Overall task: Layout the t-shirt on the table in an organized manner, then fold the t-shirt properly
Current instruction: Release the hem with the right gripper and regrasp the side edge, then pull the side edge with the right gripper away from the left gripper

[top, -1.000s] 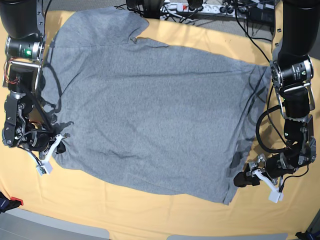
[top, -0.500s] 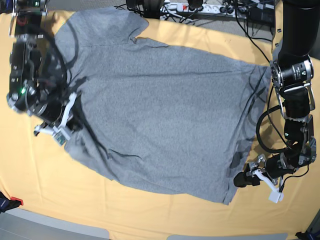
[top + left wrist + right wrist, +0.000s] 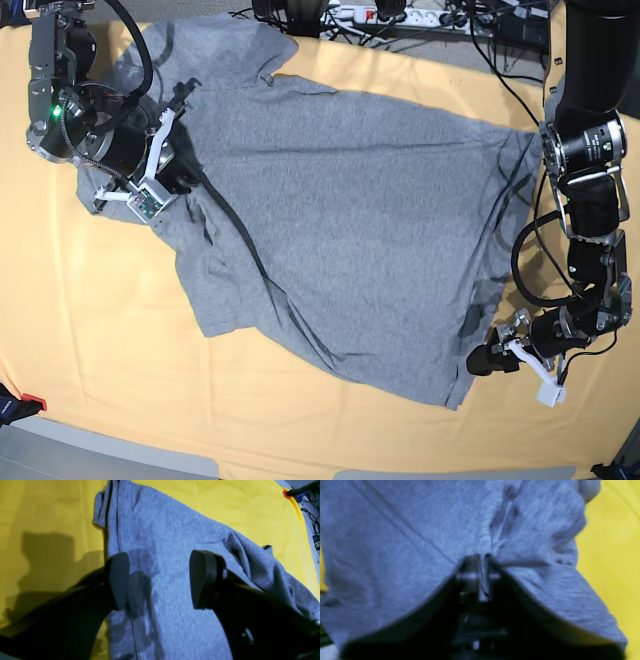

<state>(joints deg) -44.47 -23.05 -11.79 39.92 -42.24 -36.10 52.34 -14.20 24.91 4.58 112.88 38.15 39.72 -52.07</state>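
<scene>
Heather-grey cotton: the t-shirt, plain side up, spread slantwise across the table, which is draped in yellow-orange cloth.

Base view. Shirt's long axis runs from the far left corner toward the near right. One edge on this view's left is drawn up and inward, throwing diagonal creases through the body. The right gripper, on this view's left, sits at that lifted edge, well up the table. The left gripper, on this view's right, hovers over the shirt's near right corner, its tips clear of the cloth.

Left wrist view. Left gripper: two dark pads spread wide, grey cloth lying flat between and beneath them, nothing pinched. A seam runs lengthwise under the pad nearest the bare cloth of the table. Hand released.

Right wrist view. Blurred. Right gripper: jaws stand close together with a fold of t-shirt drawn into the narrow gap and tenting away on both sides. Grasping the shirt edge, as far as the blur allows.

Judgement. The bunched side lies with the right arm, which is the nearer; the shirt's bulk extends away from it toward the left arm. Flattening calls for that edge to go outward, across the long axis.
</scene>
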